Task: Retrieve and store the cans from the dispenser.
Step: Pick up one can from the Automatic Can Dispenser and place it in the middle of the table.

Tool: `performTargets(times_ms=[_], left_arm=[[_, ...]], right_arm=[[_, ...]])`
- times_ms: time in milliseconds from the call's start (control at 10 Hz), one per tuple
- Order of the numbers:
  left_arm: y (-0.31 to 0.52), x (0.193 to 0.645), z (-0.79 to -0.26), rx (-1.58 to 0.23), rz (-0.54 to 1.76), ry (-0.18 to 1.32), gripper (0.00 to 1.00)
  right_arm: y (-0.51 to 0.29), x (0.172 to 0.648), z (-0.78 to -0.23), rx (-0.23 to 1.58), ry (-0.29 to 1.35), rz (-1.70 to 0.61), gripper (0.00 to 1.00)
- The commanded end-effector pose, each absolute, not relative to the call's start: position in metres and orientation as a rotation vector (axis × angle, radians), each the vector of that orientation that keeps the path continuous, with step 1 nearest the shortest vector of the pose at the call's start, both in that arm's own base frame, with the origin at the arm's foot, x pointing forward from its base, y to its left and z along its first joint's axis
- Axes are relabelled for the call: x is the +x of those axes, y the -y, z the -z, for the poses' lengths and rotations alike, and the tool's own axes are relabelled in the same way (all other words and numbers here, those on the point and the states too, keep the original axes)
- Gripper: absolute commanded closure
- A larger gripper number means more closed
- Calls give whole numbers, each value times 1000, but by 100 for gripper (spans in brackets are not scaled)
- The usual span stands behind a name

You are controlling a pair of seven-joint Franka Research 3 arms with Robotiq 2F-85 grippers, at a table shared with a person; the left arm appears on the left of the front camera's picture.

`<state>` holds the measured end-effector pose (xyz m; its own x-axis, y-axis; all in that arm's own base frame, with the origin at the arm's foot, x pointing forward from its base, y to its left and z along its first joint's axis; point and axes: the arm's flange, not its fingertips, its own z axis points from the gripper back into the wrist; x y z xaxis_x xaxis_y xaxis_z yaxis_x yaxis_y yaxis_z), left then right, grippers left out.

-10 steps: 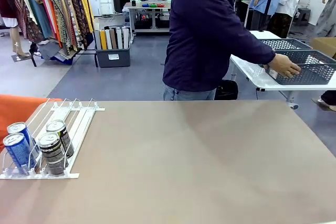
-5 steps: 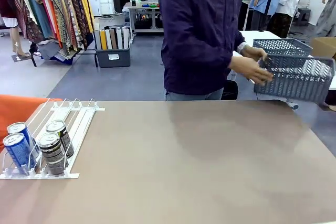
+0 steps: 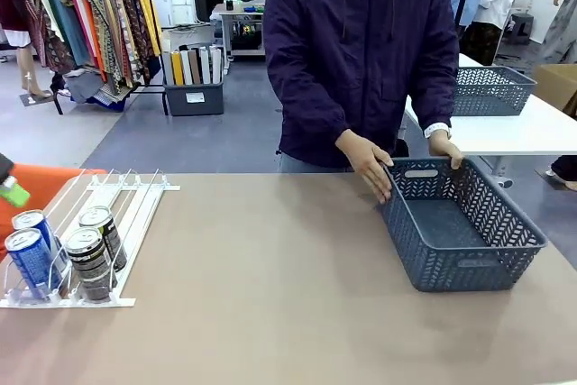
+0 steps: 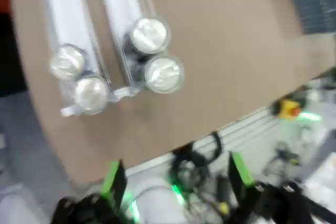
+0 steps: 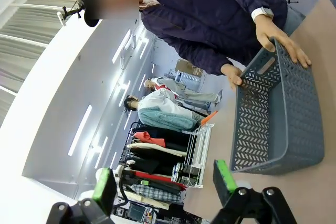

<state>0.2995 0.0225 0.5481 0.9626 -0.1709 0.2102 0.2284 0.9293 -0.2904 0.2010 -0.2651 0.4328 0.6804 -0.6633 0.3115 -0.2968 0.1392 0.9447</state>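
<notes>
Cans [image 3: 90, 263], 4 upright, sit in the dispenser [image 3: 135, 214] at lower left of the front view. Likely stiff, slick, dentable: pinch mid-body, gently. Left gripper [image 4: 176, 179] hangs above them, spread; right gripper [image 5: 164, 181] spread, empty.

The brown table [image 3: 297, 313] stands on a grey-blue floor [image 3: 171, 142]. A rack of hanging garments [image 3: 90, 6] occupies the far left, with a dark bin [image 3: 195, 96] of upright boards beside it. A white side table [image 3: 532, 132] carrying a grey mesh basket [image 3: 491, 89] stands at right. Strip lights [image 5: 80, 129] line the ceiling.
</notes>
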Motion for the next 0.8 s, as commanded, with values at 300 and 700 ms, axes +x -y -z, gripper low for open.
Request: performTargets(times_ms=[300,700], left_arm=[[8,314,-536,-199,247,93,0],[11,319,-537,-222,274,80,0]], right_arm=[[265,201,-438,1466,857,321,0],[265,201,-438,1466,857,321,0]])
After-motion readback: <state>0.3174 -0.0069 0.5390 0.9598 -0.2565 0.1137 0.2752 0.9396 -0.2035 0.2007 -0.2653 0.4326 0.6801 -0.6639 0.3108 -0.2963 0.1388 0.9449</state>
